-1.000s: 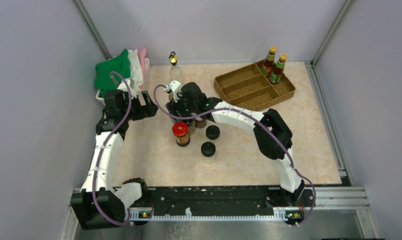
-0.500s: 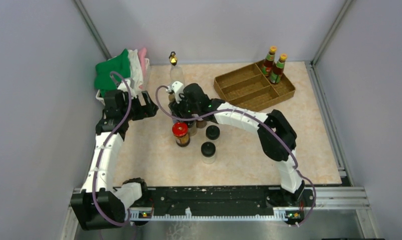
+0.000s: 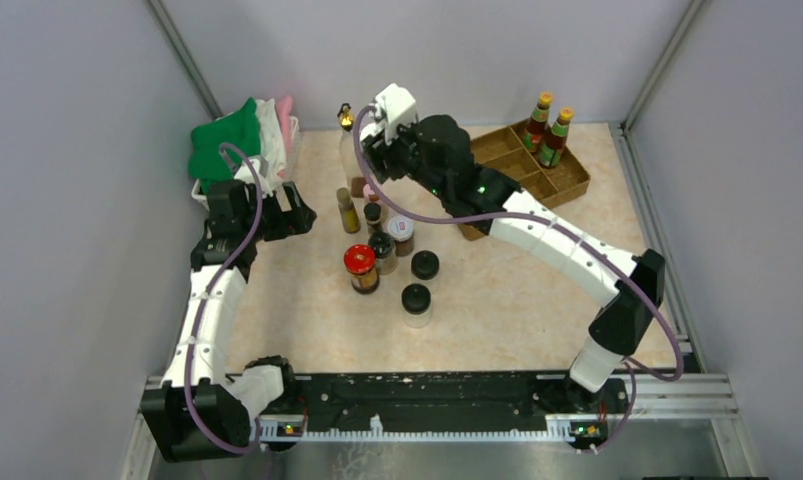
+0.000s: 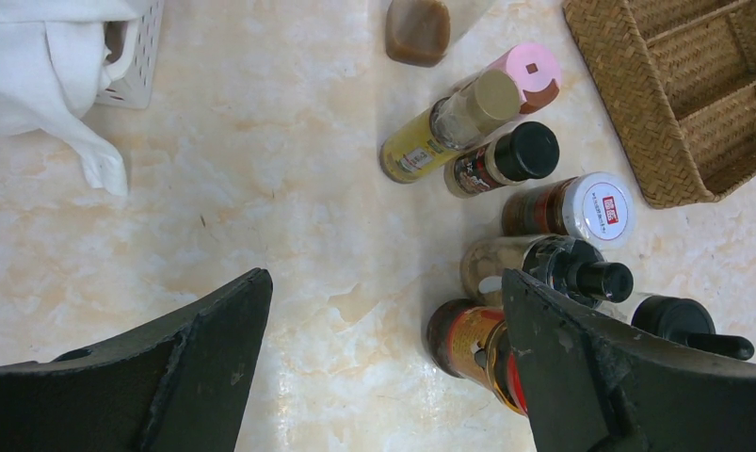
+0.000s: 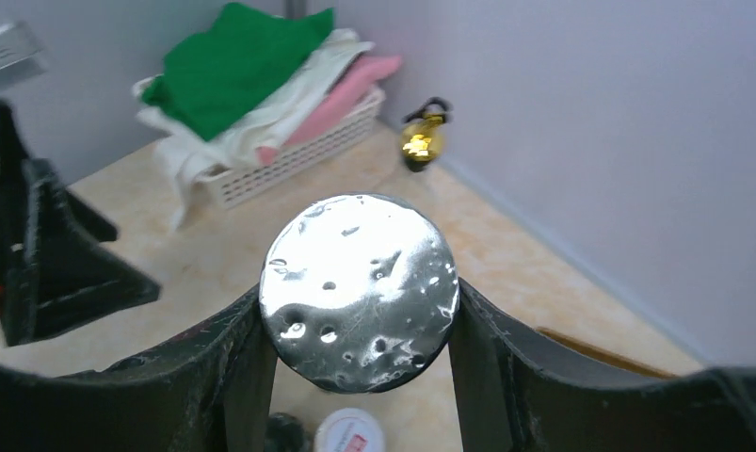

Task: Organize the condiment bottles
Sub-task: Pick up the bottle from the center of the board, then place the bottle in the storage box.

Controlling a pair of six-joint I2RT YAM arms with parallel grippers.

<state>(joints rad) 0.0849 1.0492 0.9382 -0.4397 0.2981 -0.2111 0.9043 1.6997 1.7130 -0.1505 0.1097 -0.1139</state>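
The right pincer (image 3: 372,155) hangs raised beside the gold-topped bottle (image 3: 346,120), possibly gripping something, behind the bottle cluster (image 3: 382,245).

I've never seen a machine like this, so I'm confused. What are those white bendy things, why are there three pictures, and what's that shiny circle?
Those are two robot arms fixed at the table's near edge, each ending in a two-finger pincher. The big picture comes from a camera high above. The other two come from small cameras on the arms' wrists, so you see their own black fingers. On the table stand little sauce and spice bottles, a woven tray with two orange-capped bottles in it, and a white basket of cloths. The shiny circle is the silver lid of a jar. The right pincher is squeezing that jar. The left pincher is wide open and holds nothing.
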